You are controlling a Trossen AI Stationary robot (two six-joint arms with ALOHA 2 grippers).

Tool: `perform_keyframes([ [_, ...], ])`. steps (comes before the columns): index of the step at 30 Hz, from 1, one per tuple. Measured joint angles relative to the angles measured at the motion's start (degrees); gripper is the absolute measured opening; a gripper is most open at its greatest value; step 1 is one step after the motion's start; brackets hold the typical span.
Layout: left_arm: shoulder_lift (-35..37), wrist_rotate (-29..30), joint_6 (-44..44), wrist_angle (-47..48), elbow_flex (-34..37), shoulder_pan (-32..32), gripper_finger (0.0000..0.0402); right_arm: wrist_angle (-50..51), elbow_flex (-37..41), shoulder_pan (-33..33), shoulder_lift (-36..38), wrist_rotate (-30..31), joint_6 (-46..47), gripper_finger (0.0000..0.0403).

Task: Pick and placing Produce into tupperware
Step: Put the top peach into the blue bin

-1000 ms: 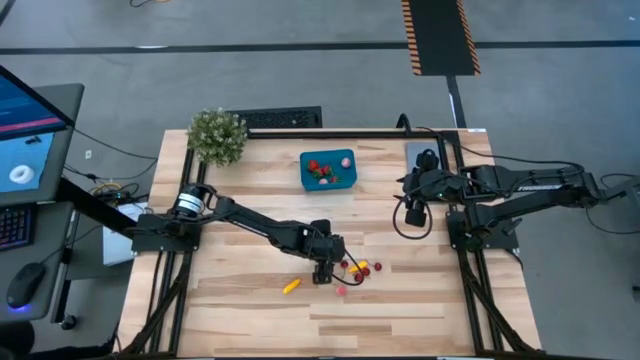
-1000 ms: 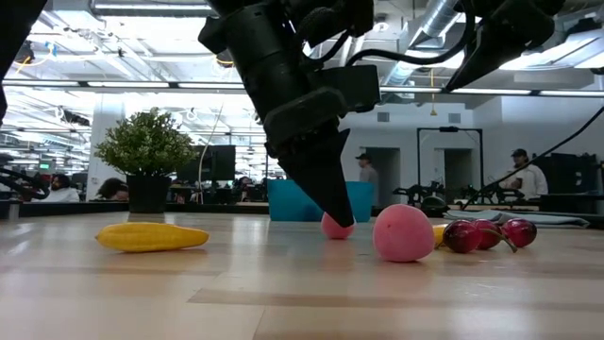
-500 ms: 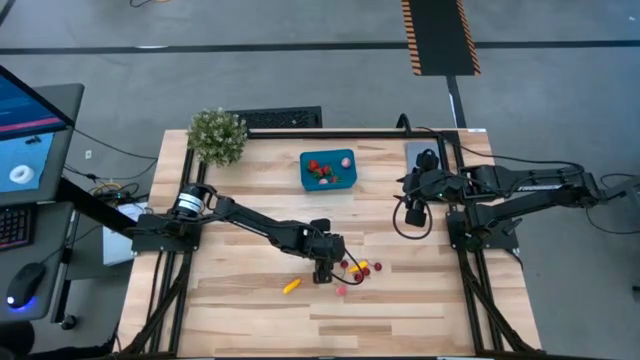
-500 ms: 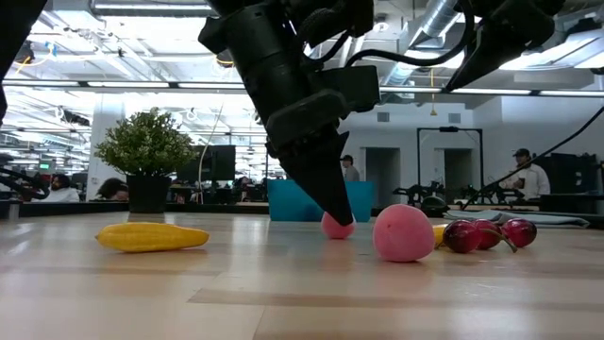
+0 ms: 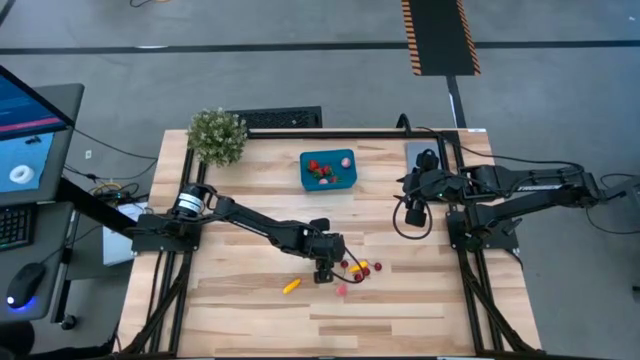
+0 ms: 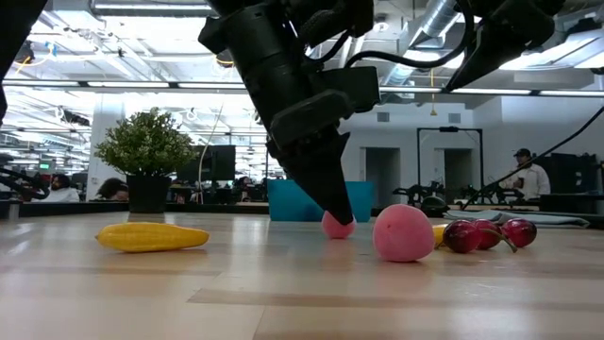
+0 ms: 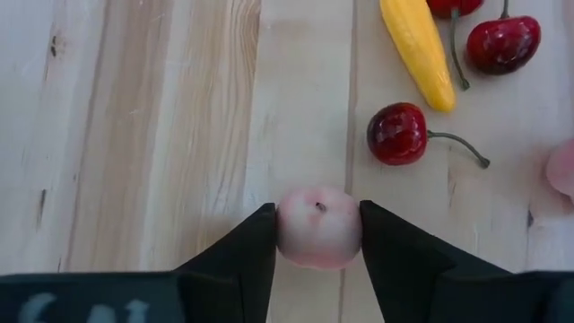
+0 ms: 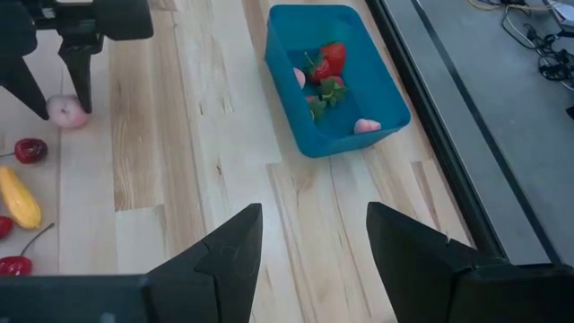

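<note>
Down on the tabletop, the left gripper stood tip-first among the loose produce, its two fingers drawn in until they touched both sides of a small pink fruit that rested on the wood. Whether it was pinched firmly yet could not be told; the fruit had not left the table. Just beside it lay a dark cherry with a thin stem, a yellow piece, more cherries, and a second, larger pink fruit. Another yellow piece lay a little apart.

The blue container sat well away toward the far edge, near the potted plant, already holding strawberries and a pink piece.

The right gripper waited over its own side of the table, fingers partly open and holding nothing.

By its look the pink fruit was probably a light, hard, smooth toy. Being round, it would likely squirt sideways under an off-centre squeeze. The sensible hold was across its widest part, as the fingers sat, with gentle pressure.
</note>
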State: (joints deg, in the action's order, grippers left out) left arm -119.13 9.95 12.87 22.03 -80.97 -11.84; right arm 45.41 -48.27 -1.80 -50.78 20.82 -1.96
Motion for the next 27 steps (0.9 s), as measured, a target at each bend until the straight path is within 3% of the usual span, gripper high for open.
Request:
perform_keyframes([
  [9, 0.64, -0.34, 2.11, 2.76, -6.94, 0.02, 0.014, 0.0, 0.0, 0.02, 0.0, 0.02, -0.02, 0.0225],
  [17, 8.18, -2.62, 4.01, 3.23, -15.07, -2.45, 0.014, -0.02, -0.02, 0.02, 0.0, 0.0, -0.04, 0.0225],
  [27, 18.14, -1.87, -2.65, -9.34, -18.36, -8.57, 0.014, -1.44, -0.02, 0.0, 0.02, 0.02, -0.06, 0.0225],
])
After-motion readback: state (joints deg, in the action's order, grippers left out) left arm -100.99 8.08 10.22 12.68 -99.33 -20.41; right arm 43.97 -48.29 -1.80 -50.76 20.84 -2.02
